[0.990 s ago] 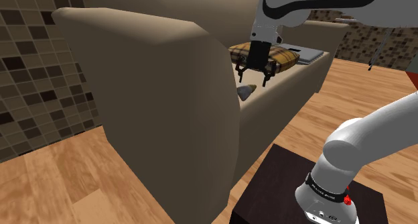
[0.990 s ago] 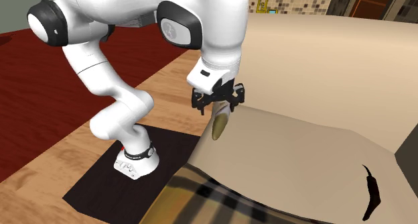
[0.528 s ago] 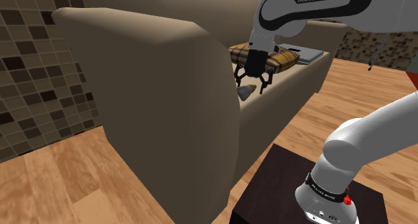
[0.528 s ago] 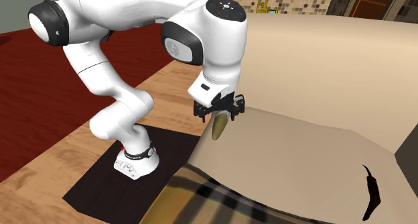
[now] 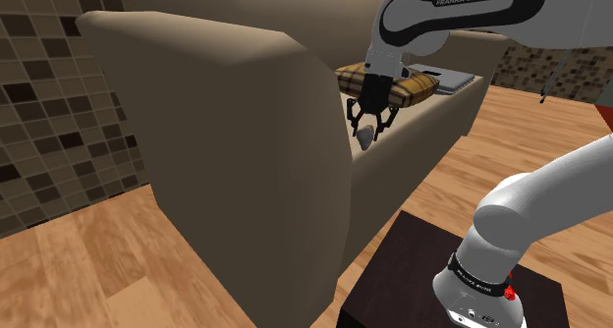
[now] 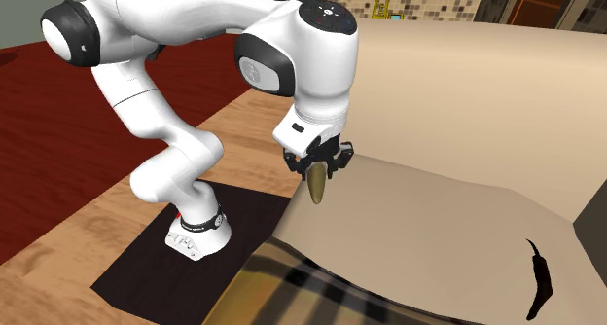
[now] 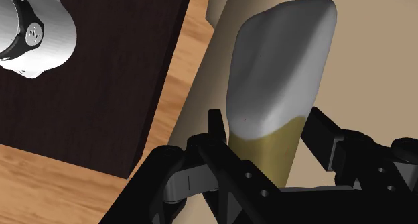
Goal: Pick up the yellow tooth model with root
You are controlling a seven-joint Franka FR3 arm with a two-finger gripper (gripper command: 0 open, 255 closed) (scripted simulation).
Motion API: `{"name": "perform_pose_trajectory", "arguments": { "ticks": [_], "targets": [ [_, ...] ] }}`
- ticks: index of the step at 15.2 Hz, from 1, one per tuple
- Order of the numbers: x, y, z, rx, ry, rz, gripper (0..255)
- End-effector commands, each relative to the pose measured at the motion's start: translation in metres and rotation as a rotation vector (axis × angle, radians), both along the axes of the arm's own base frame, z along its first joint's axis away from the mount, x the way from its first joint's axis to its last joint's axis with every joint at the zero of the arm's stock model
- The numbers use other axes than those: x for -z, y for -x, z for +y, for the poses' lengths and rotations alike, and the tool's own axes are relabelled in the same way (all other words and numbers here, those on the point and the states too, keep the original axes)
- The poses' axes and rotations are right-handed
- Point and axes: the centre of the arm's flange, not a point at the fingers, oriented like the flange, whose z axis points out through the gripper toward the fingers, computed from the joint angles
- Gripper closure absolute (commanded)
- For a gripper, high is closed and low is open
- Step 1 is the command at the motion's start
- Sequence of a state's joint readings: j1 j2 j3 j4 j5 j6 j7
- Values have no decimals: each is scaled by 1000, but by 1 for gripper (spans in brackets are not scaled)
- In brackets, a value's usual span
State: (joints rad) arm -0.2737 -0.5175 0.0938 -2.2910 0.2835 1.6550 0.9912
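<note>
A living room in a home. Right under the jaws of the black two-finger gripper (image 5: pixel 367 128) lies the seat of a big beige upholstered sofa (image 5: pixel 226 130), its tall padded back rising beside them. Just behind the jaws, on the same seat, rests a soft yellow-and-brown plaid cushion (image 5: pixel 420 86). Well below them spreads a light wooden plank floor (image 5: pixel 118 267). Far from the jaws, past the sofa back, stands a wall of small brown and tan mosaic tiles (image 5: pixel 39 110), and a brown panelled door (image 6: pixel 550 7) shows beyond the sofa.
</note>
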Motion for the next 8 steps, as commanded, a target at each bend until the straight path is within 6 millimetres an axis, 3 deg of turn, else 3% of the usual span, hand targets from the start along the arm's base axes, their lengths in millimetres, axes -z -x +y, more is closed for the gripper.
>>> {"name": "perform_pose_trajectory", "arguments": {
  "ticks": [1, 3, 8],
  "targets": [
    [0, 0, 0, 0, 0, 0, 255],
    [0, 0, 0, 0, 0, 0, 255],
    [-26, 0, 0, 0, 0, 0, 255]
  ]
}}
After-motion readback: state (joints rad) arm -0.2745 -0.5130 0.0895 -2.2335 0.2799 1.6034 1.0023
